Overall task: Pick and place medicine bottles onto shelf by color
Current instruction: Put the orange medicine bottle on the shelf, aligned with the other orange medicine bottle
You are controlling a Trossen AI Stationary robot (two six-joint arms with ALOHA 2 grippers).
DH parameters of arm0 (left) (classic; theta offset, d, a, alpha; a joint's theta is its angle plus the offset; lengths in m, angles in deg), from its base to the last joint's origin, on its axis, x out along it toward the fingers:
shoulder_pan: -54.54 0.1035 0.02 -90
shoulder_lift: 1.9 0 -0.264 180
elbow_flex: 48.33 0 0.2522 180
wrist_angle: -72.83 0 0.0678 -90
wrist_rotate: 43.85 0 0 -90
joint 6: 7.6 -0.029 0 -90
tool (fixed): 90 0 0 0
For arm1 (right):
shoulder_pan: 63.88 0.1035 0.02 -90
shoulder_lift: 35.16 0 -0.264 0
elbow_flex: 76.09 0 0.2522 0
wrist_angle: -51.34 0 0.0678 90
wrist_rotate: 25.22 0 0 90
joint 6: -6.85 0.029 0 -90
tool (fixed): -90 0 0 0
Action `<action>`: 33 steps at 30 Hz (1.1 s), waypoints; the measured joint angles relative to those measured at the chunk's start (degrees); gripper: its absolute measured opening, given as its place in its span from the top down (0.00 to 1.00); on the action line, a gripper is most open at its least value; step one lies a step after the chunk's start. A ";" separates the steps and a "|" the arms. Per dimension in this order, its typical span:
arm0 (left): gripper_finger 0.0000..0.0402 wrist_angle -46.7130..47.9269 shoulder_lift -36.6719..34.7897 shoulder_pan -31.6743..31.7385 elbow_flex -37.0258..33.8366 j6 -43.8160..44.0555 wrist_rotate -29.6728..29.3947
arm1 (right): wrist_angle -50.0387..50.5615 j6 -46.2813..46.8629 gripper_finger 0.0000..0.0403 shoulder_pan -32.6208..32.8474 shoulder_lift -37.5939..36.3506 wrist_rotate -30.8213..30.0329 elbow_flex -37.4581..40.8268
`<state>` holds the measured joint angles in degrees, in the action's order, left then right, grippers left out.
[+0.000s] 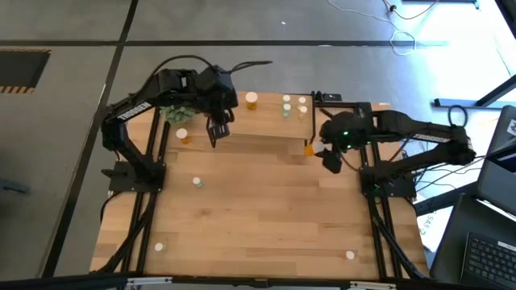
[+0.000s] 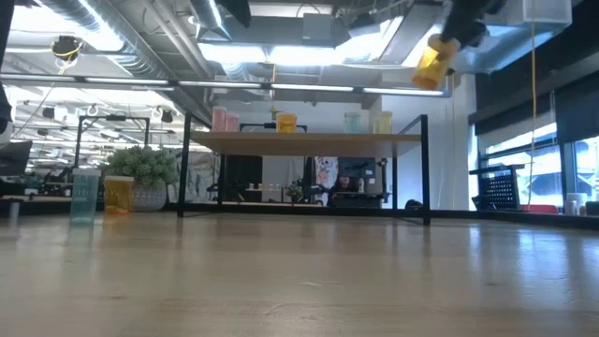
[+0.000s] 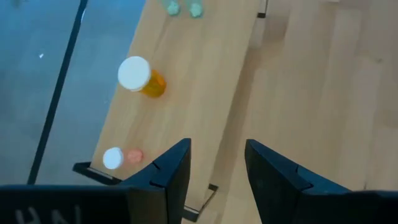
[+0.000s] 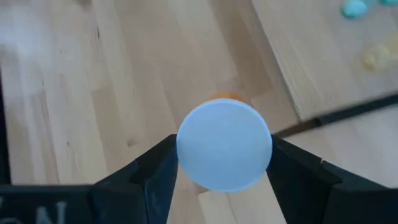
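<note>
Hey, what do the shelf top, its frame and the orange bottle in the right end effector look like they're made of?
Shelf top: light wood, matte, by its pale grain, though it may be veneer. Frame: thin black bars, probably painted metal. Orange bottle, held in the right end effector: likely translucent plastic, since the low view shows light glowing through its body; its pale cap looks like smooth opaque plastic.

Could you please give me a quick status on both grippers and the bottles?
Right gripper shut on orange bottle, raised near shelf end. Left gripper open, empty, over shelf. Several bottles already shelved. Nothing in the way.
</note>
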<state>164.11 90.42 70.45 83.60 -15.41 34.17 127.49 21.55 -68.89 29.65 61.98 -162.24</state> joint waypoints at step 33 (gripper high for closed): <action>0.63 6.65 -11.90 -8.65 -0.04 4.54 5.30 | -2.07 -10.83 0.44 3.60 39.35 5.54 -24.17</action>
<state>170.76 78.52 61.80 83.56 -10.88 39.47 125.42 10.72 -65.29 69.00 67.52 -186.41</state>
